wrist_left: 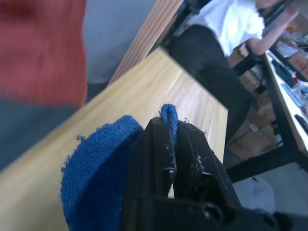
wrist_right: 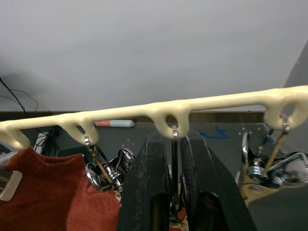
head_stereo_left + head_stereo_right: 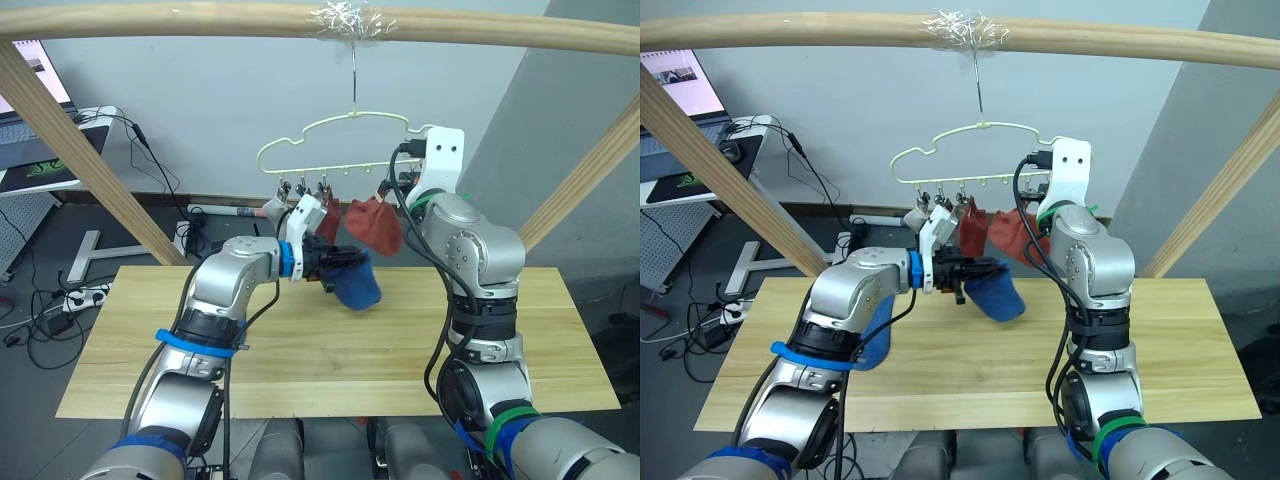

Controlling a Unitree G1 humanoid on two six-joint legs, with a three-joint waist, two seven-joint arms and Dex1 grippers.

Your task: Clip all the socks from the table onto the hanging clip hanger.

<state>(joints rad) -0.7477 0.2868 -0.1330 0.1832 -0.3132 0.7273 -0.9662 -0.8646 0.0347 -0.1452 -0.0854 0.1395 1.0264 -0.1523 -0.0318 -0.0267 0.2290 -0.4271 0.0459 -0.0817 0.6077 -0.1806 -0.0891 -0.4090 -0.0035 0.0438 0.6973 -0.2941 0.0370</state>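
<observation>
A blue sock [image 3: 358,285] hangs above the table [image 3: 330,370], and my left gripper [image 3: 338,262] is shut on its edge; in the left wrist view the blue fabric [image 1: 96,178] is pinched between the fingers. The pale yellow-green clip hanger [image 3: 340,135] hangs from the top pole, with two rust-red socks [image 3: 377,225] clipped on. My right gripper [image 2: 174,142] is raised to the hanger bar [image 2: 216,102], its fingers closed around a metal clip [image 2: 174,163]. Another blue patch, likely a sock [image 3: 875,335], lies on the table behind my left forearm.
A round wooden pole [image 3: 200,20] runs across the top, with slanted poles at both sides. A desk with a laptop [image 3: 30,100] and floor cables sit at the far left. A seated person [image 1: 231,24] is beyond the table's end.
</observation>
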